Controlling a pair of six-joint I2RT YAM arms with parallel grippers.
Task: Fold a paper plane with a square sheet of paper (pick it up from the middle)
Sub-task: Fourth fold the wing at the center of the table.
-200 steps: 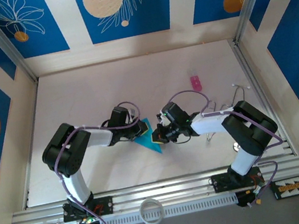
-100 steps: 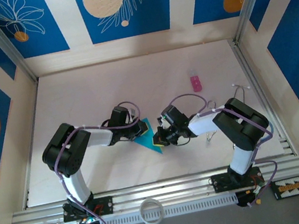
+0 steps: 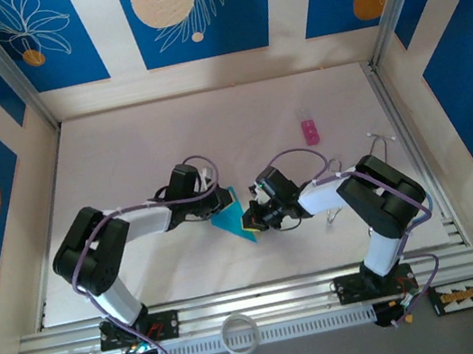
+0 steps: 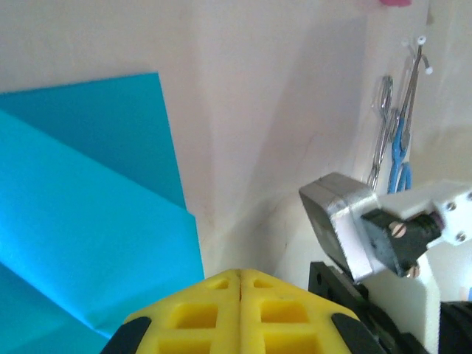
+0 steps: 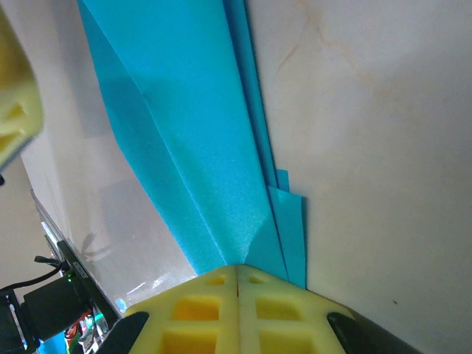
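Top view: one square sheet of paper (image 3: 232,220), already folded to a pointed shape, lies mid-surface (image 3: 140,148) between the two arms. Its tip points toward the near edge and slightly right, and its long axis runs diagonally far-left to near-right. Left end effector (image 3: 225,203) is at its far edge, right end effector (image 3: 251,220) at its right edge. One pink object (image 3: 309,132) sits well apart, far right.

Left wrist: left end effector (image 4: 240,275) has its yellow fingers pressed together with nothing between them. Folded paper (image 4: 88,214) is just left of it, one crease visible.

Right wrist: right end effector (image 5: 237,270) fingers are pressed together. Paper (image 5: 184,140) narrows toward the tips, long axis top-left to bottom-centre, layered edges on its right. Can't tell if the paper is pinched or only touched.
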